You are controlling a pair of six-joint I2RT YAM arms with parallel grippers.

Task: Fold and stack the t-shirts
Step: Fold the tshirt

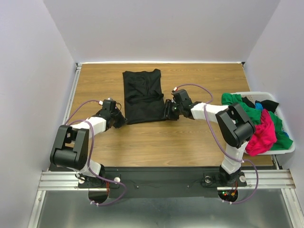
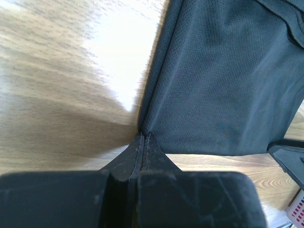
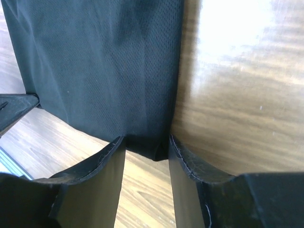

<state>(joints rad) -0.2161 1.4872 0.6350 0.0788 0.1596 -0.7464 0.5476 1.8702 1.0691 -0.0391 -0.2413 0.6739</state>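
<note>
One black t-shirt [image 1: 142, 97] laid on table [image 1: 190, 142], left gripper [image 2: 143, 137] clamped tight on near-left corner, right gripper [image 3: 145, 142] part-open, astride near-right corner

Black t-shirt [image 1: 141, 97]: large, plain, fine mesh weave; folded lengthwise into a long narrow panel with a sleeve laid across the upper part; lying flat, reaching away from both pairs of jaws.
Near left corner: tented to a point, pinched between the pressed-together jaws of the left gripper [image 2: 143, 137].
Near right corner: between the parted jaws of the right gripper [image 3: 145, 142]; hem touching both fingers; grip unclear.
Green t-shirt [image 1: 232, 99]: crumpled, in a heap well apart from the right jaws.
Pink t-shirt [image 1: 263, 135]: magenta, bunched, hanging off the heap's near side.
Blue t-shirt [image 1: 259, 103]: barely showing, mostly buried.
Second black t-shirt [image 1: 269, 105]: crumpled on top, farthest from the jaws.
</note>
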